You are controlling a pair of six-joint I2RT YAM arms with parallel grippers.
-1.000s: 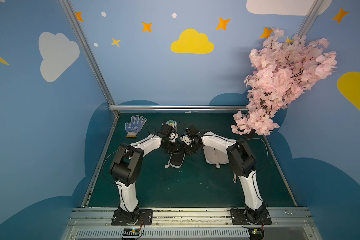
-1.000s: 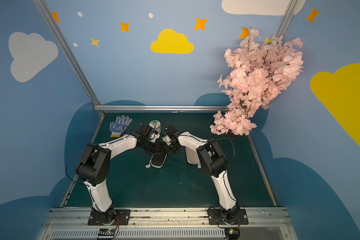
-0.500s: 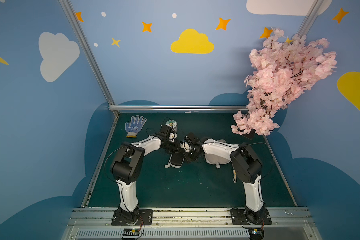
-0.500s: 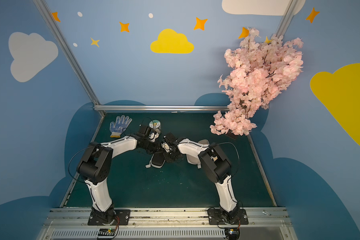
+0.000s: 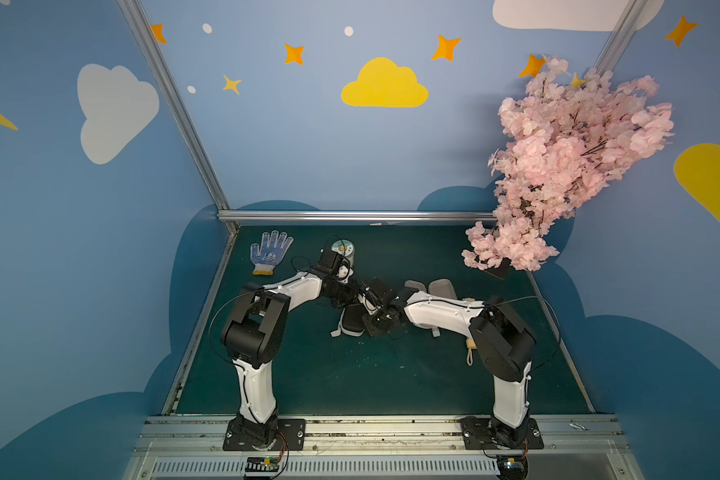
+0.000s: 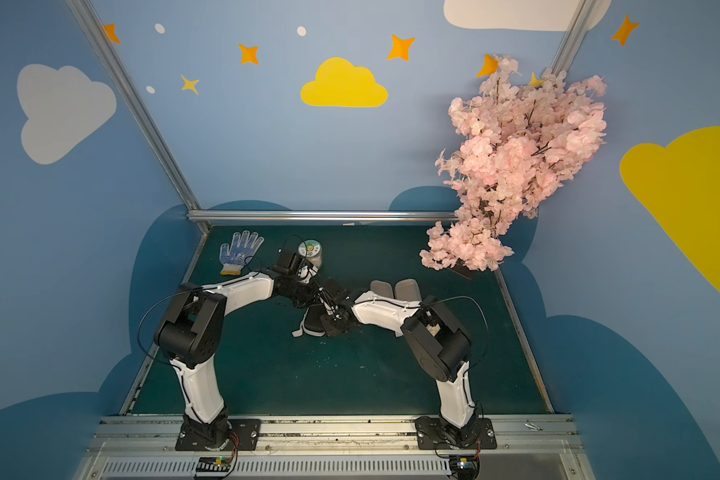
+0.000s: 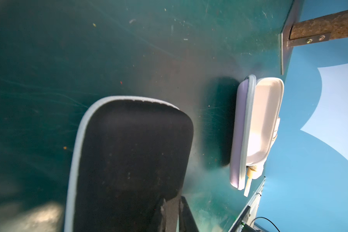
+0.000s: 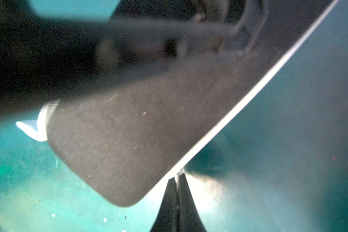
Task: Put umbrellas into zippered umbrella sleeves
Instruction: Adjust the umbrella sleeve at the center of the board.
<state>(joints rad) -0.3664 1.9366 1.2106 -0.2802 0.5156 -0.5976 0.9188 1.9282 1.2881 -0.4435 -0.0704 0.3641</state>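
On green mat [image 5: 350,374], between arms: black sleeve [image 7: 133,152], halves together, lying flat. Clamped at one end by left gripper [image 7: 174,200], fingers narrow on rim. Nipped at pale zip edge by right gripper [image 8: 177,178], tips pressed together. Toward robot's right, under right forearm: lilac sleeve [image 7: 239,130], open, pale lining showing, cream umbrella handle [image 7: 250,173] poking out. Far left: dotted glove [image 5: 269,253], round tin [image 5: 342,248] near it. Far right: pink blossom branch [image 5: 566,166].

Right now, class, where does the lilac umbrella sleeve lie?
In a top view the lilac sleeve lies open just behind the right arm, on the robot's right of the black sleeve, towards the blossom branch.
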